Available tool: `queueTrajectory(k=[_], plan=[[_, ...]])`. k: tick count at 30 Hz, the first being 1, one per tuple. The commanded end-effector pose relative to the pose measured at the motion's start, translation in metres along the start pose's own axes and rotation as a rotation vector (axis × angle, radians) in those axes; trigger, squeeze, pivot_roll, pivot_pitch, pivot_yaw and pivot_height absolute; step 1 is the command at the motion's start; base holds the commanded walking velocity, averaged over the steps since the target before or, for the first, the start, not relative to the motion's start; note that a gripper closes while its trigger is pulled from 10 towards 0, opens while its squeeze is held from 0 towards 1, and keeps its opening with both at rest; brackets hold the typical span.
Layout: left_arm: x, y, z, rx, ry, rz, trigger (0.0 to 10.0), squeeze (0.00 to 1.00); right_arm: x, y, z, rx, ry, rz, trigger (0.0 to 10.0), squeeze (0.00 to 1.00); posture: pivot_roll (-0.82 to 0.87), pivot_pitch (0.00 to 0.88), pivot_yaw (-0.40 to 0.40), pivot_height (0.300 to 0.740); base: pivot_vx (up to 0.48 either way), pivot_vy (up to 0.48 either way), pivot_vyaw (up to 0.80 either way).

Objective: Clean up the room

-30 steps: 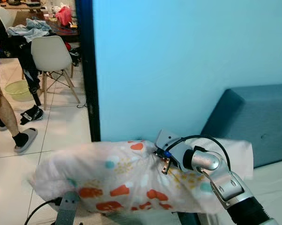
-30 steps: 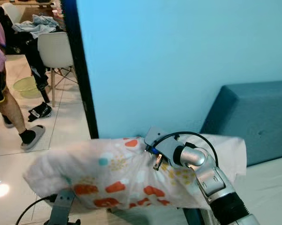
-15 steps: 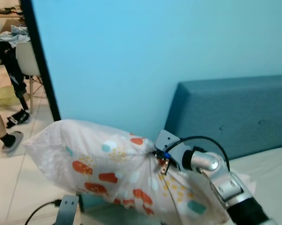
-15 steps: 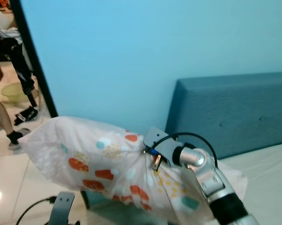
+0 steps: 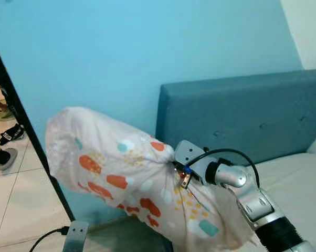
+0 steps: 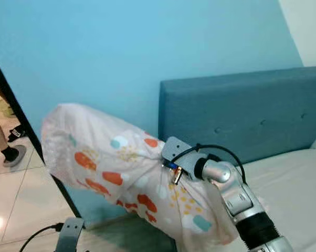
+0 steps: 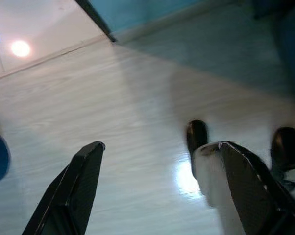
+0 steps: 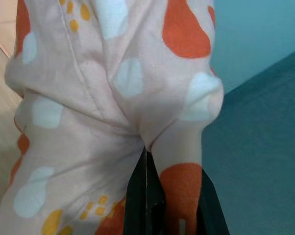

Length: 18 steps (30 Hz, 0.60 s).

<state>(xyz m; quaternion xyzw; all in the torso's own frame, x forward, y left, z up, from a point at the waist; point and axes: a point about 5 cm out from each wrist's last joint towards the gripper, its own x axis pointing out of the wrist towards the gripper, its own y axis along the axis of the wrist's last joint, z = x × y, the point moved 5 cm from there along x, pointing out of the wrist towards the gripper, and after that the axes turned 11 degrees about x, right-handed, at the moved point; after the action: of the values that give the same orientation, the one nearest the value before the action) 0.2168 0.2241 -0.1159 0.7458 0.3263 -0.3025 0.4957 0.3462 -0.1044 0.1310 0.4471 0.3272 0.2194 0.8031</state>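
A white pillow (image 5: 116, 173) printed with orange, teal and yellow shapes hangs in the air before me, tilted with its far end up to my left. My right gripper (image 8: 146, 205) is shut on a pinch of its cover near the middle, with the silver right arm (image 5: 252, 202) reaching in from the lower right. In the right wrist view the fabric bunches around the black fingers (image 8: 137, 196). My left gripper (image 7: 157, 191) hangs open above the pale floor, with nothing between its fingers.
A blue padded headboard (image 5: 242, 115) and a white mattress (image 5: 299, 184) lie to my right against a light blue wall (image 5: 121, 47). A black door frame (image 5: 27, 136) stands on the left. Beyond it a person's foot (image 5: 0, 155) and a shoe (image 5: 13, 134) rest on tiled floor.
The view has swung right, from the doorway toward the bed. The pillow, still gripped by my right gripper, now tilts up more at its left end.
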Motion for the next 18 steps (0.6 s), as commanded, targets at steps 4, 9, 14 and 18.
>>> queueTrajectory(k=[4,9,14,18], plan=[[-0.001,-0.008,-0.003,-0.002,0.007,-0.025,10.0,0.00,0.003,0.025,0.006,-0.078,-0.016,0.087,10.0,0.00,-0.01,0.000,-0.068,0.740,0.000,0.000,0.79],[-0.001,-0.009,-0.003,-0.001,0.009,-0.027,10.0,0.00,0.004,0.026,0.006,-0.092,-0.008,0.087,10.0,0.00,-0.01,0.000,-0.068,0.740,0.000,0.000,0.79],[-0.001,-0.009,-0.002,0.002,0.007,-0.027,10.0,0.00,0.004,0.025,0.013,-0.120,-0.030,0.074,10.0,0.00,-0.01,0.000,-0.069,0.740,0.000,0.000,0.78],[-0.001,-0.008,-0.001,0.002,0.005,-0.024,10.0,0.00,0.000,0.021,0.028,-0.146,-0.088,0.046,10.0,0.00,-0.01,0.000,-0.069,0.740,0.000,0.000,0.79]])
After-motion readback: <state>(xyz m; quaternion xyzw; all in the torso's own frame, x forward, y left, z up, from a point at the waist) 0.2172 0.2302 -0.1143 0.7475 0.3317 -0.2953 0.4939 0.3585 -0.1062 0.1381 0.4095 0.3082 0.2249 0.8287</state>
